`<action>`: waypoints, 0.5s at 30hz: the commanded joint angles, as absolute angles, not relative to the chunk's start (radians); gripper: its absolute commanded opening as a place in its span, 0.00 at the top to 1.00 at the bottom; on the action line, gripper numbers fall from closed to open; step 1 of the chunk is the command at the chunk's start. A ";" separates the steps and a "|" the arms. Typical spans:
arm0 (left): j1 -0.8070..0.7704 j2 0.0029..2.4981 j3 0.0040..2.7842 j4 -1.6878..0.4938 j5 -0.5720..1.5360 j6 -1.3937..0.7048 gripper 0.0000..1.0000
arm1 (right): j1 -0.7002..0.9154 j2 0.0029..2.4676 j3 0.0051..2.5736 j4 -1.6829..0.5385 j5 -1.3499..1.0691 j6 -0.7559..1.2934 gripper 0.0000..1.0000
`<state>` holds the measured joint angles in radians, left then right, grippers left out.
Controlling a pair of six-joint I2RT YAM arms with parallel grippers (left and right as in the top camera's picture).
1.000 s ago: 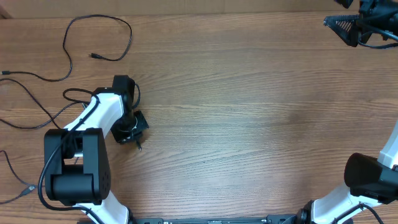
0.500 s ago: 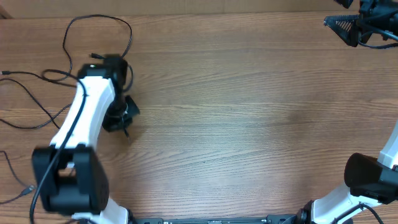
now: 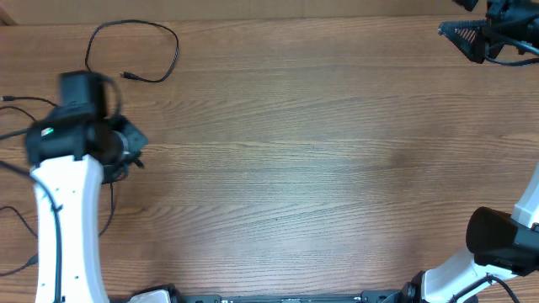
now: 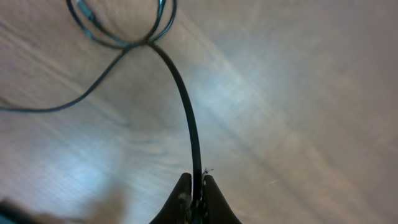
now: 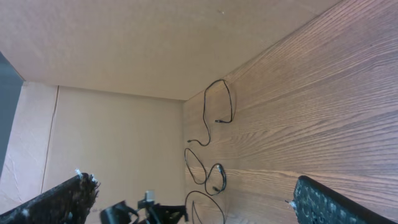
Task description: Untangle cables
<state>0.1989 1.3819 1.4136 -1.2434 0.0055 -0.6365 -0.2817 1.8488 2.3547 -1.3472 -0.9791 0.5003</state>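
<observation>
Several thin black cables lie loose at the table's left. One forms a loop (image 3: 173, 49) at the far left with its plug end inside; other strands (image 3: 21, 103) trail off the left edge. My left gripper (image 3: 133, 151) is shut on one cable (image 4: 189, 118), which runs from the jaws (image 4: 196, 186) away to a crossing of loops (image 4: 146, 42). My right gripper (image 3: 468, 38) is open and empty, held high at the far right corner. In the right wrist view, its fingers (image 5: 193, 196) are spread wide, and the cables (image 5: 217, 106) show far off.
The wooden table (image 3: 320, 160) stretches between the two arms. A cardboard wall (image 5: 124, 62) stands along the far edge. More thin strands (image 3: 17, 220) lie near the left arm's base.
My left arm has swung left across the table with the cable pinched in its jaws, and the strands at the left have shifted. The right arm has not moved.
</observation>
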 commanded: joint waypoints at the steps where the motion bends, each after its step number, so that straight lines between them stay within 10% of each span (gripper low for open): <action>1: 0.331 1.341 1.429 -1.212 0.287 -0.554 0.96 | -0.287 1.844 2.362 -1.345 -0.976 0.492 0.00; 15: 0.938 1.341 1.422 -1.242 0.898 -0.286 0.96 | -0.287 1.844 2.362 -1.345 -0.976 0.492 0.00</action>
